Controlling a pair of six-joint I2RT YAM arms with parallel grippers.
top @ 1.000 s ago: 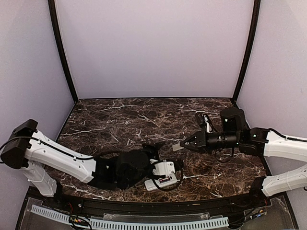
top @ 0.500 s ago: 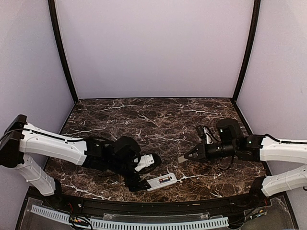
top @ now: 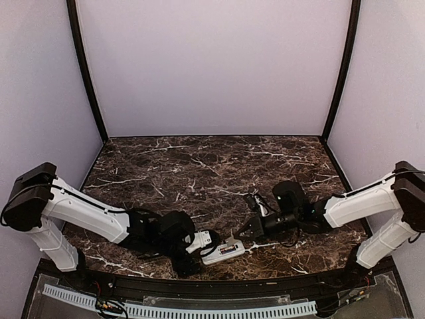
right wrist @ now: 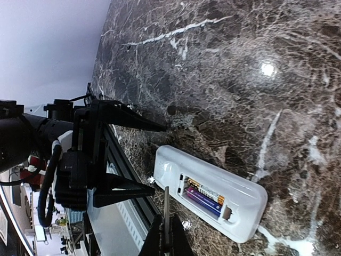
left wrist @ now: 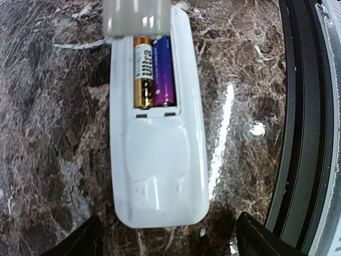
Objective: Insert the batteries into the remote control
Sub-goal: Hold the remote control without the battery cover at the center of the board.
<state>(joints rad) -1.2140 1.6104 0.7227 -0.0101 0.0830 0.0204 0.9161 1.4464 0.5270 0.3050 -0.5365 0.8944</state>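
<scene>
A slim white plastic remote control (left wrist: 160,160) lies back-up on the dark marbled desk (left wrist: 53,133), just ahead of the wide-spread left jaws. Gold and purple cylindrical batteries (left wrist: 154,72) fill its bay. The right jaws pinch a thin grey cover (left wrist: 136,16) at its far end. Light, stiff and probably slick, it is best gripped across its long edges.

Three cameras watching
Top one is looking down from behind; both wrist ones are facing the remote control (left wrist: 157,133) close up
</scene>
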